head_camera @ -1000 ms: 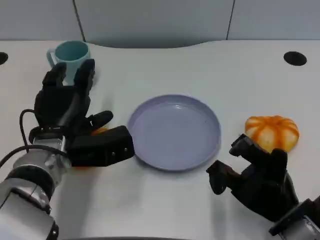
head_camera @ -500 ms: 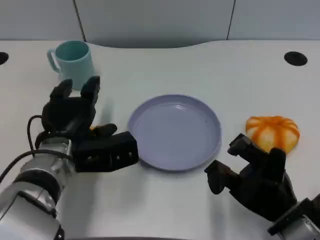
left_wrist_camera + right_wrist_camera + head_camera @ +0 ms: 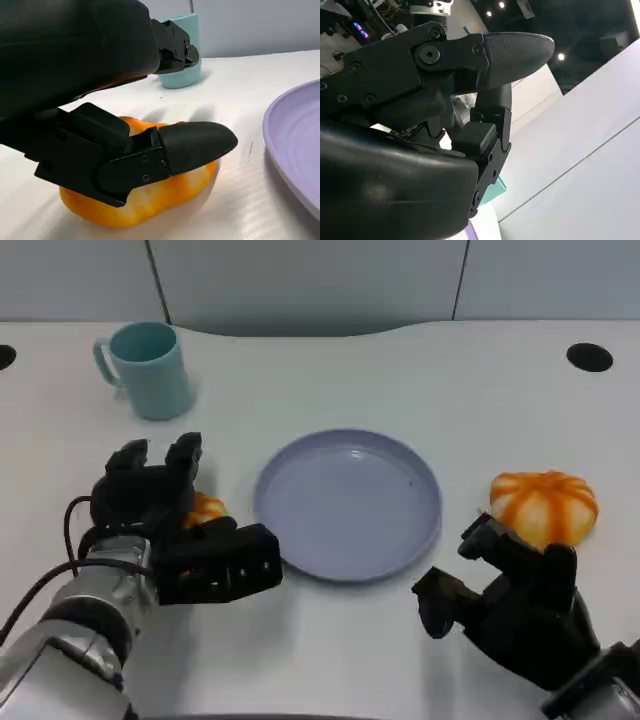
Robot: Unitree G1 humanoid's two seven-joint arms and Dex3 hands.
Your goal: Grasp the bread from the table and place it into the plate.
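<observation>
While the purple plate waits mid-bench, the robot's left hand sits directly over a small orange piece of bread lying on the white bench just left of the plate's rim. The left wrist view shows the bread resting flat on the bench, its long side running roughly toward the plate, with a black finger laid across its top and the rest of the hand arched above. Whether the hand has a firm grip or merely touches cannot be told. A second, pumpkin-shaped orange bun lies right of the plate, just beyond the right hand, which hovers loosely curled and grasps nothing. A teal mug stands well behind the left hand
</observation>
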